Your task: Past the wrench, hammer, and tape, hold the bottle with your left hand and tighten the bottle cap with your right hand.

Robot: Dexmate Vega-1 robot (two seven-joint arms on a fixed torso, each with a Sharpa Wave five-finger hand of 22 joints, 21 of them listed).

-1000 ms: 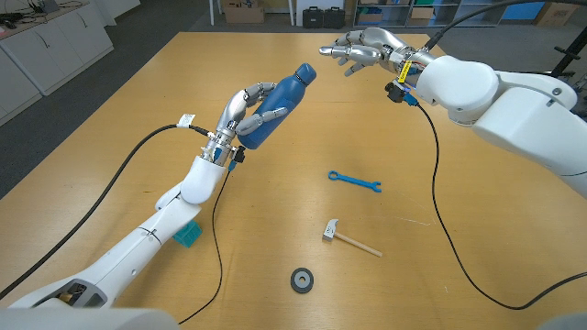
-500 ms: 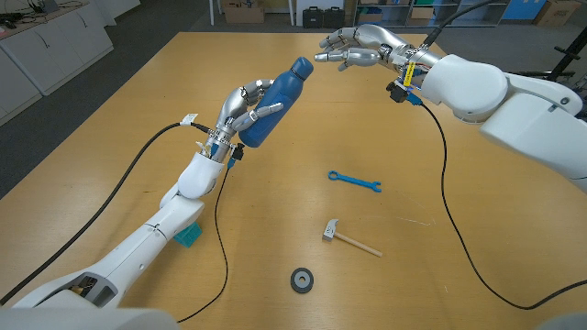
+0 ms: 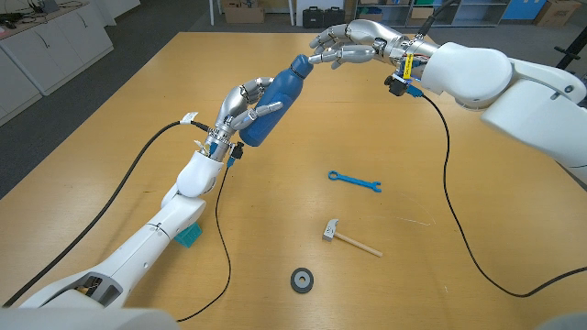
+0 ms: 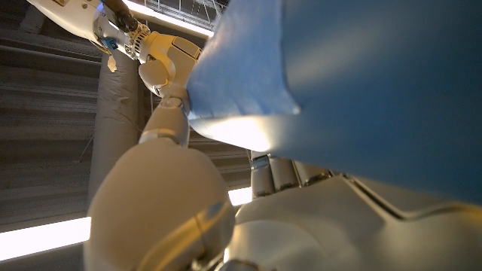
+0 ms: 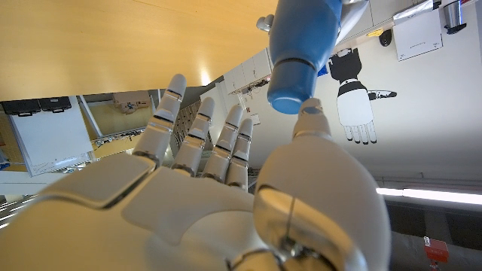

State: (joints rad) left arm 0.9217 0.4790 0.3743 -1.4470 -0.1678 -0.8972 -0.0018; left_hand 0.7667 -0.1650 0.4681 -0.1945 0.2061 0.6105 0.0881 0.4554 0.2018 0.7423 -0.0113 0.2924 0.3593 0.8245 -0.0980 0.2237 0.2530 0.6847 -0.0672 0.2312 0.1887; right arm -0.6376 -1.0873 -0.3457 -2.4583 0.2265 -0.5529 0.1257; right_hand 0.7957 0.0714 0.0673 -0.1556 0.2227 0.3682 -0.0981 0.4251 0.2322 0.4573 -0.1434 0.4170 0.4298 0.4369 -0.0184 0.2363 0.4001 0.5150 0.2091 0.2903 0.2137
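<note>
Head view: left hand [image 3: 246, 106] grips bottle [image 3: 272, 98] by body, lifted off table [image 3: 138, 137] toward far edge, tilted so cap [image 3: 300, 66] faces right hand [image 3: 353, 46]. Right hand fingers spread, tips just at cap, grasp not closed. Wrench [image 3: 354, 181], hammer [image 3: 347, 237], tape [image 3: 302, 280] lie toward near edge, well apart.

Left wrist view: bottle [image 4: 361, 83] close against hand; finger state cannot tell.

Right wrist view: fingers [image 5: 197, 135] spread, thumb beside cap [image 5: 290, 94], aligned for twisting.

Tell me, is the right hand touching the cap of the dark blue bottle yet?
Cannot tell. In the right wrist view the right hand is open, its thumb tip overlapping the cap; no view shows contact or gap plainly.
</note>
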